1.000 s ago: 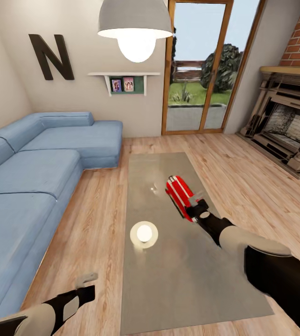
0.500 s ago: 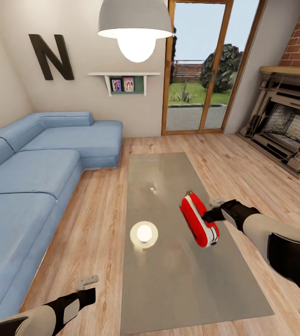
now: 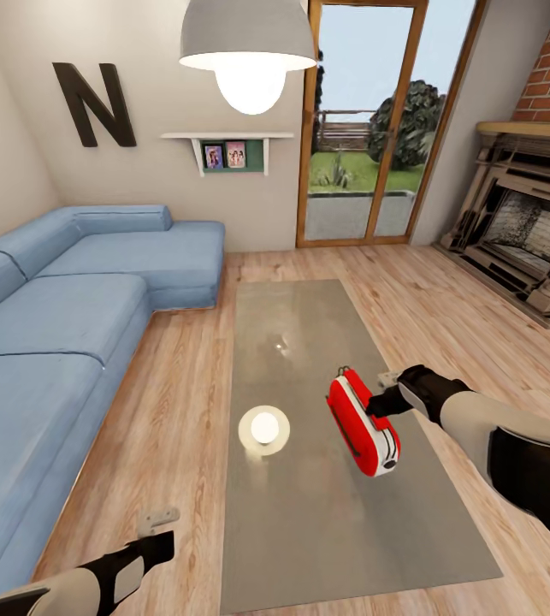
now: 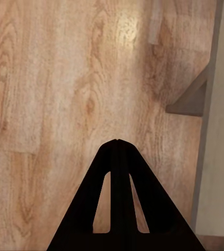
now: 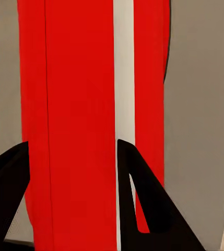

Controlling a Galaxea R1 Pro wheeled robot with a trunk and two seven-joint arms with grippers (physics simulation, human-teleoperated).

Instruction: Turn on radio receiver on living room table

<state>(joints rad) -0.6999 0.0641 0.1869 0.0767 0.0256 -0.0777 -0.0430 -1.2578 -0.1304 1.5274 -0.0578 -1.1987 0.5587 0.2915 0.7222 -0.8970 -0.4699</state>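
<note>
The red radio receiver (image 3: 362,421) with white edge trim lies tilted, edge-on, on the right half of the long glossy table (image 3: 309,505). My right gripper (image 3: 382,402) reaches it from the right and grips it near the middle of its long right side. In the right wrist view the red body with its white stripe (image 5: 85,115) runs between the two dark fingers (image 5: 143,198), which close on it. My left gripper (image 3: 160,520) hangs low beside the table's near left corner, over the wooden floor, fingers (image 4: 117,172) pressed together and holding nothing.
A blue sectional sofa (image 3: 61,325) runs along the left. A brick fireplace (image 3: 531,231) stands at the right, and glass doors (image 3: 369,128) at the back. A pendant lamp (image 3: 247,51) hangs overhead, its glare reflected on the tabletop (image 3: 264,428).
The radio has moved nearer and rightwards from its upright spot, now tilted in the right gripper. The right arm swung round to the radio's right side. The left arm barely sank.
</note>
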